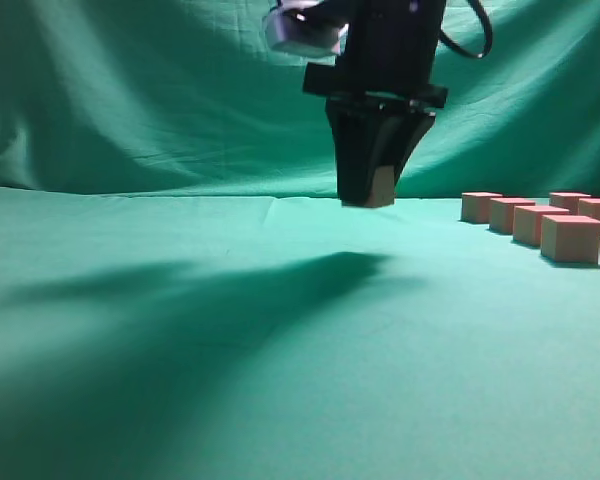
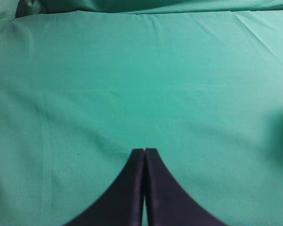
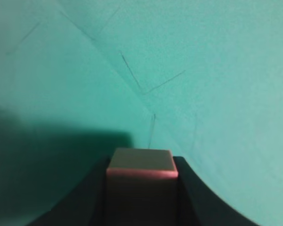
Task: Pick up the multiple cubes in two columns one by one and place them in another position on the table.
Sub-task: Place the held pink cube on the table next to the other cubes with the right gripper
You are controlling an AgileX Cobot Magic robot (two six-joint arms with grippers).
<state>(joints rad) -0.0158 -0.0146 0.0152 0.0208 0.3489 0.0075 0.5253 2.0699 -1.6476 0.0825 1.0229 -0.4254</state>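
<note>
The right gripper [image 1: 372,195] had its fingers clamped on one cube [image 1: 382,187] above the mid tabletop [image 1: 180,330], while six cubes [image 1: 540,220] waited at far right, left fingers [image 2: 137,162] together

No readable text, label, brand, number or sign appears anywhere.
</note>
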